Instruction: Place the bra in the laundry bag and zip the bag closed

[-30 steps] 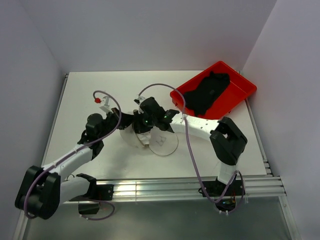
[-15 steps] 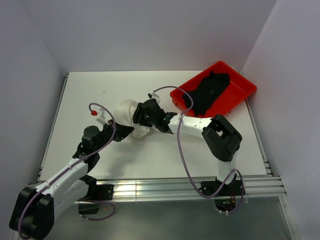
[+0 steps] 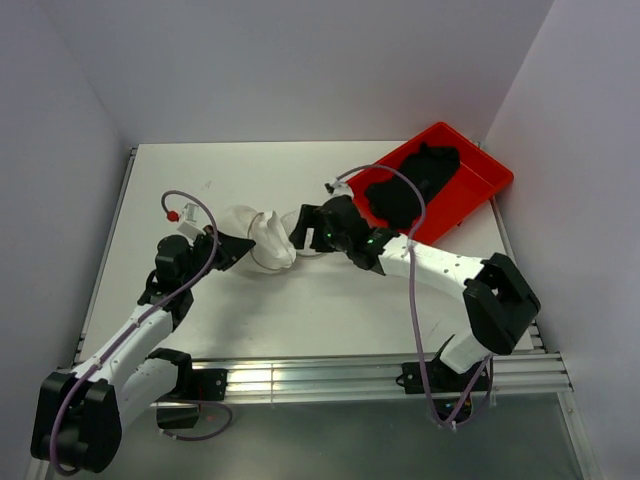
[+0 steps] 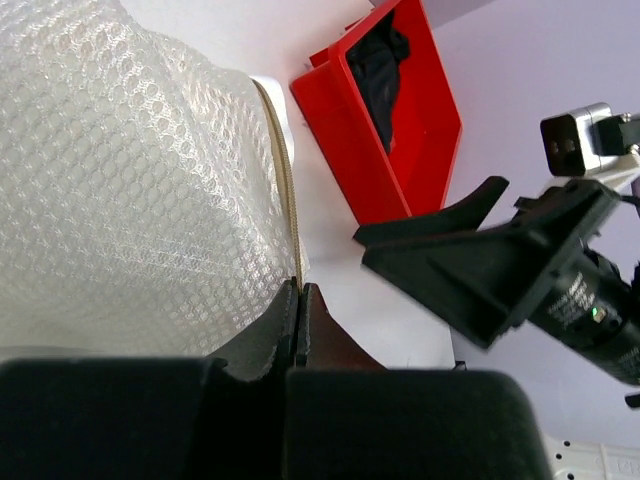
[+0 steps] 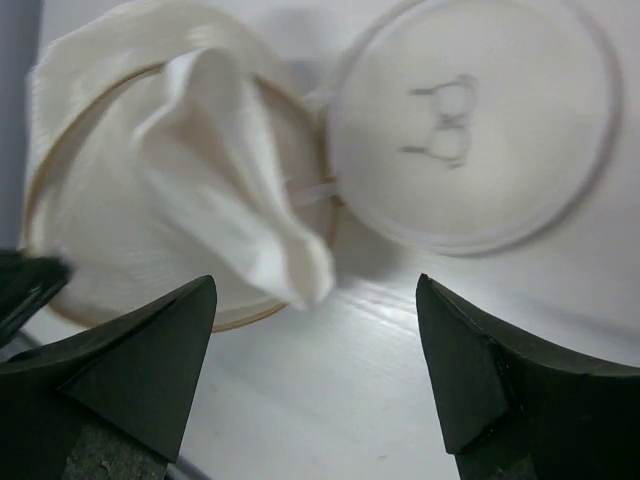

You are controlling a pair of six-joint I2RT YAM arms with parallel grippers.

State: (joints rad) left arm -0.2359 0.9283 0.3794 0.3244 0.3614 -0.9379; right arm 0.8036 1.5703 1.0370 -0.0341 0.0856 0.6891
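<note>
The laundry bag lies near the middle of the white bench, between the two arms, unzipped, its mesh wall slumped and folded in on itself. The left fingers are pressed together on the bag's rim, pinching the mesh right at the zip tape. The round lid lies flat on the bench beside the open body, joined to it at one edge, its small dark printed mark facing up. The right fingers stand wide apart above the bag and lid, holding nothing. The black bra lies in the red tray at the far right corner, apart from the bag.
</note>
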